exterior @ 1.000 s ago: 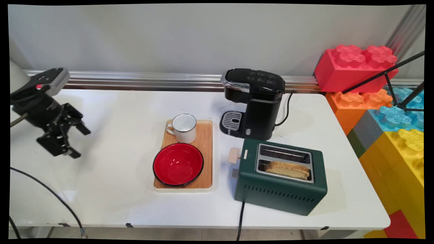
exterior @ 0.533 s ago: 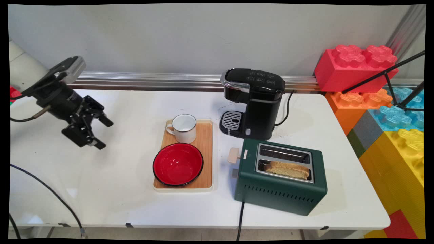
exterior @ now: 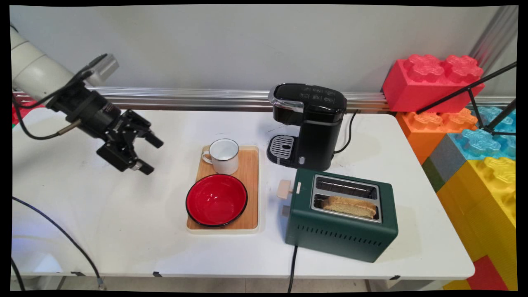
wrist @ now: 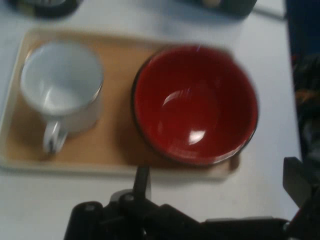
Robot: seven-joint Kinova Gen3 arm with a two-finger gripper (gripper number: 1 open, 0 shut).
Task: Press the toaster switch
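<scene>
We see one gripper (exterior: 148, 155), black and two-fingered, hanging above the white bench (exterior: 123, 231) with its fingers (exterior: 154, 141) spread apart and nothing between them. It holds nothing and touches nothing. Taking the wooden tray (exterior: 250, 181) as our landmark, the gripper sits to the tray's left, raised off the bench and clear of the tray's edge, its fingers pointing toward the tray. We count one tray, and on it two vessels: one white enamel mug (exterior: 224, 155) at the tray's far end, with its handle turned to the left, and one red bowl (exterior: 216, 199) with a dark rim at the tray's near end, just beside the mug. In the hand view the tray (wrist: 117, 145) lies straight ahead of the gripper (wrist: 220, 190), with the mug (wrist: 62, 87) on the left and the bowl (wrist: 195, 102) on the right, both empty. The bowl is the vessel nearest the gripper. To the right of the tray we count one black coffee machine (exterior: 309, 123), level with the tray's far end, and one dark green toaster (exterior: 342, 214), level with its near end. The toaster has two slots, and one slice of bread (exterior: 350, 206) stands in the nearer slot. Well beyond the toaster, off the bench's right end, large coloured building blocks (exterior: 466, 136) are stacked.
</scene>
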